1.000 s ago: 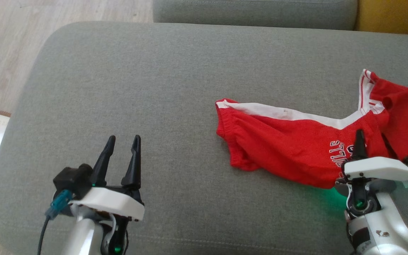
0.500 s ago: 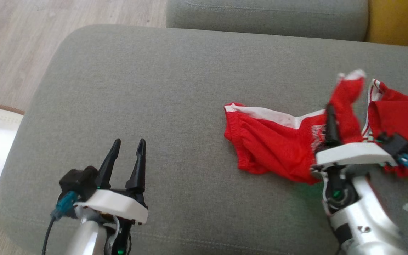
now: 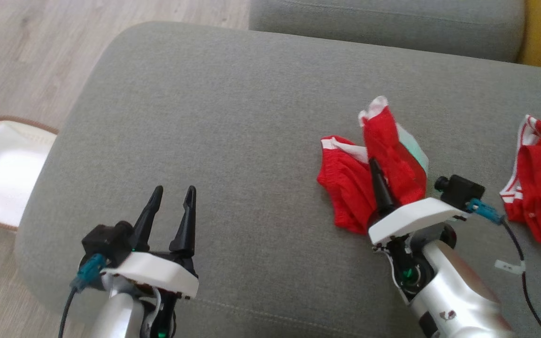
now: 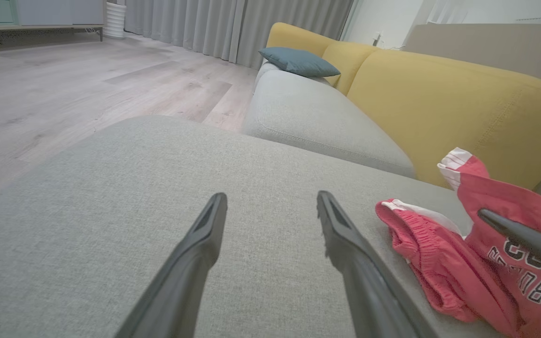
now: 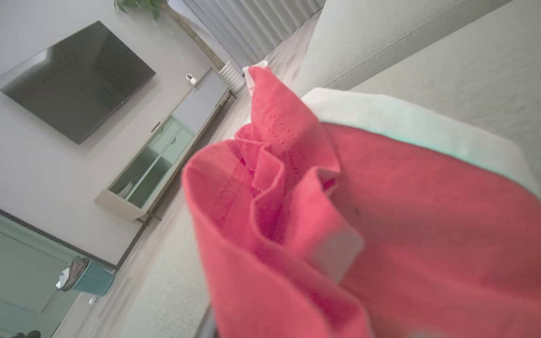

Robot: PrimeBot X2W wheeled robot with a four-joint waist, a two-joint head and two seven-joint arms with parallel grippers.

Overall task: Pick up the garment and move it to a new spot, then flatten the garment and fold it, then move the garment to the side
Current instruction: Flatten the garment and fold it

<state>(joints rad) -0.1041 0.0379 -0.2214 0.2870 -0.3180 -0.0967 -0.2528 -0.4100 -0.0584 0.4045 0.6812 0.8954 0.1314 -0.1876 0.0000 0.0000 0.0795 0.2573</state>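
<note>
**Red garment raised off the sofa cushion**

The right gripper (image 3: 379,172) holds the red garment (image 3: 395,157) over the right half of the grey sofa cushion (image 3: 233,117). Its fingers (image 3: 380,190) are clamped on a bunched, white-trimmed fold that stands up, while the waistband end trails on the cushion. One finger is hidden by the cloth. The left gripper (image 3: 174,190) hovers near the cushion's front-left corner, its fingers (image 4: 345,244) apart and holding nothing, well apart from the garment. A second red garment (image 3: 540,188) lies at the cushion's right edge.
</note>
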